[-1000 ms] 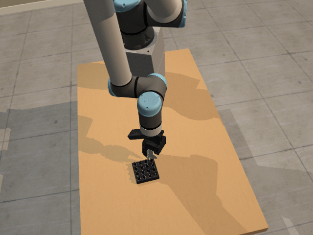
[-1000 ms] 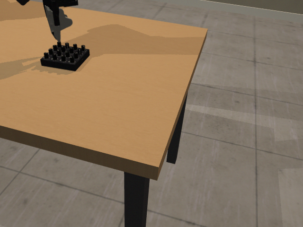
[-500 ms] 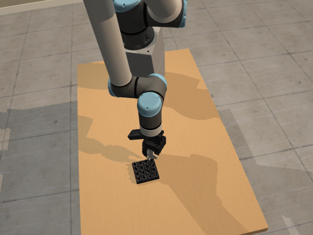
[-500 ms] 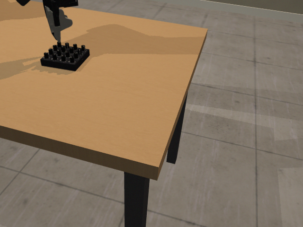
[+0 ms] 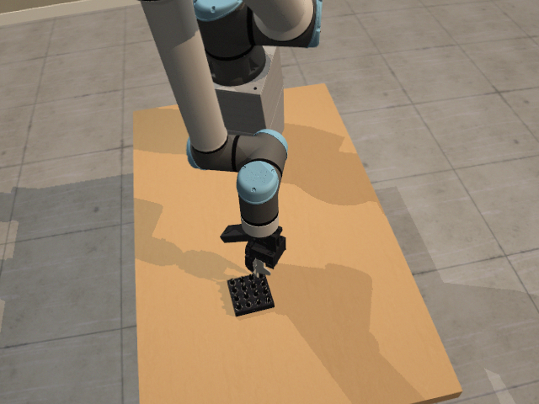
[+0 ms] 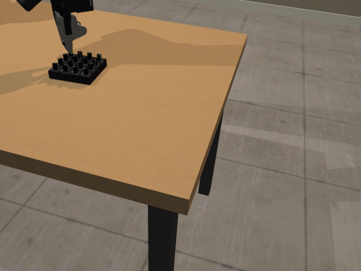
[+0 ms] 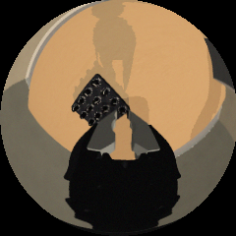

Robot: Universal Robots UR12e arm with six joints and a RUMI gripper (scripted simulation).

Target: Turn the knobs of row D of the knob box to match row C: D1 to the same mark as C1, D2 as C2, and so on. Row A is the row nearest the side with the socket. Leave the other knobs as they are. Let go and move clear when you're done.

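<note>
Knob box [image 5: 251,296] only obstacle on table [image 5: 183,348]; knobs packed tight, narrow gaps between. Gripper [image 5: 259,273] at box's far edge, jaws nearly closed. Arm pedestal [image 5: 250,108] blocks table's far end.
</note>
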